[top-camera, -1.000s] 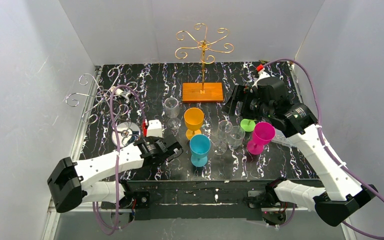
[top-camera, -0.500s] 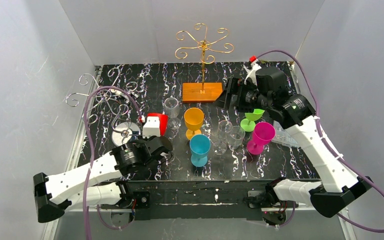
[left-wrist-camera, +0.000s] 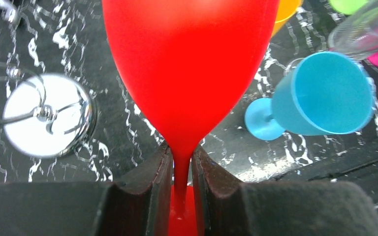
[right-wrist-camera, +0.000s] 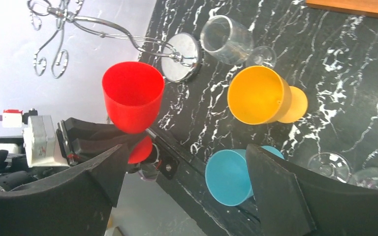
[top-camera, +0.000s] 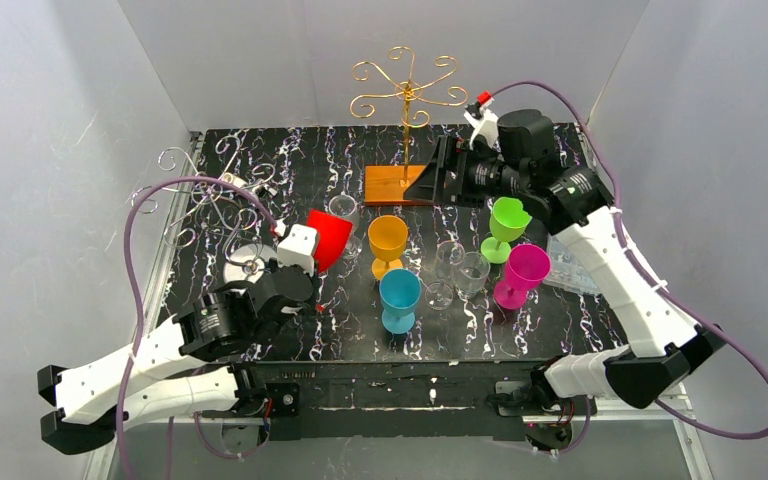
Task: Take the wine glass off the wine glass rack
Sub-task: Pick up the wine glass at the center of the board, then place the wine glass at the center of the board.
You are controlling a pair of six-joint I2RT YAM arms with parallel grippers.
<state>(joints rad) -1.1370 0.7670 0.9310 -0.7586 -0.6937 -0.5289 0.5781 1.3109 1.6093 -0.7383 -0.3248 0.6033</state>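
lifted since a second ago, the left arm [top-camera: 150,350] now carries the red wine glass [top-camera: 330,238] up over the table [top-camera: 290,170], where before its gripper lay low beside the blue glass [top-camera: 399,295]. the right arm [top-camera: 615,265] has swung off the green glass [top-camera: 507,218] toward 10 o'clock. the black marbled table fills the top view, with both arms reaching in from 6 o'clock. the gold rack [top-camera: 407,90] stands at 12 o'clock on a wooden base [top-camera: 400,185] and carries no glass. the silver rack [top-camera: 200,185] sits at 10 o'clock on a round mirrored foot [top-camera: 250,265], and it too is bare. the right gripper [right-wrist-camera: 189,157] hovers just beside the wooden base at its 3 o'clock, its fingers [right-wrist-camera: 275,191] spread wide with nothing between them. the left gripper [left-wrist-camera: 181,162] is at 8 o'clock of the table centre, with its fingers [left-wrist-camera: 147,196] pinched narrow on the red stem. the red glass is clear of both racks, bowl upward and tipped a little toward 1 o'clock, at 9 o'clock of the orange glass [top-camera: 388,240]. the orange glass stands near the table centre with the blue glass just beside it at 6 o'clock. the pink glass [top-camera: 525,270] stands at 4 o'clock and the green one just beside it at 12 o'clock. a cluster of clear glasses [top-camera: 460,268] sits between the blue and pink ones. one more clear glass [top-camera: 343,208] shows partly behind the red bowl.
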